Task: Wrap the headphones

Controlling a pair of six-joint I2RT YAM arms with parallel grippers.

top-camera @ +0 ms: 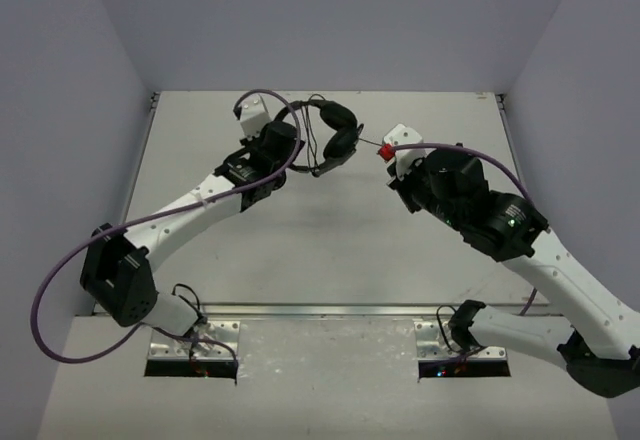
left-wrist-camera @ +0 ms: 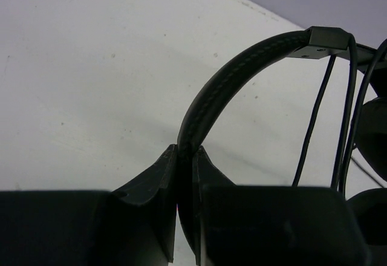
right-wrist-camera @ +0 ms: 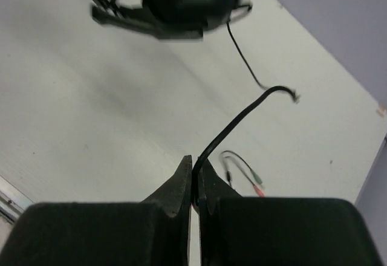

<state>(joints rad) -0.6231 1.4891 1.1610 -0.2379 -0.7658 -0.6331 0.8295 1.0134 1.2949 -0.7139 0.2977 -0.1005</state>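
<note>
currently the left gripper (left-wrist-camera: 184, 152) is pinching the padded headband (left-wrist-camera: 242, 66) of the headphones (top-camera: 335, 132), its fingers pressed tight on the band, which is arching up and to the right from them. the right gripper (right-wrist-camera: 193, 160) is squeezing the thin black cord (right-wrist-camera: 233, 124), near the ear cups and to their right, over the far middle of the tabletop (top-camera: 330, 260). the cups are being cut off at the edge of the left wrist view and are showing blurred in the right wrist view. whether they are touching the tabletop is hard to tell.
</note>
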